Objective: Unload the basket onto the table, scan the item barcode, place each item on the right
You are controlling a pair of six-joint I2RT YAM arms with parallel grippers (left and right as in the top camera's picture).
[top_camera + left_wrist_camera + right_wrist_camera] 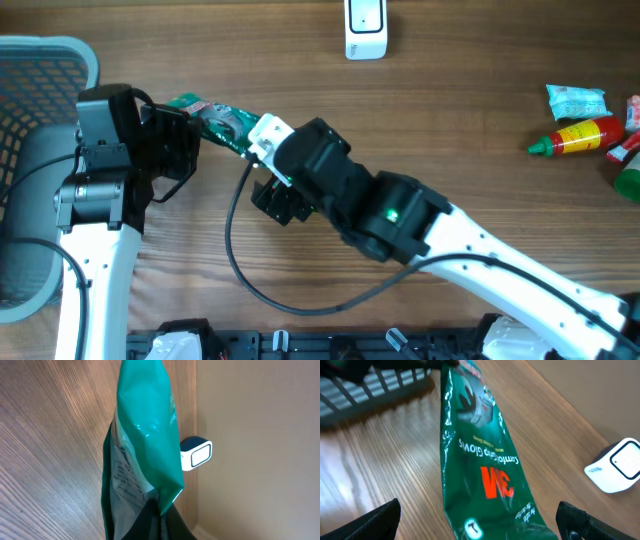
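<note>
The green packet of 3M gloves (pixel 222 120) is at the left side of the wooden bench (pixel 450 150), close to the grey basket (pixel 45 70). The left end effector (pixel 185 125) is closed tight on one end of the packet and holds it. The right end effector (pixel 481 522) is open wide. The other end of the packet reaches in between its two fingers. The white scanner (pixel 365 30) sits at the far edge. A red sauce bottle (pixel 575 137) and a blue packet (pixel 576 100) lie close together, on the right.
</note>
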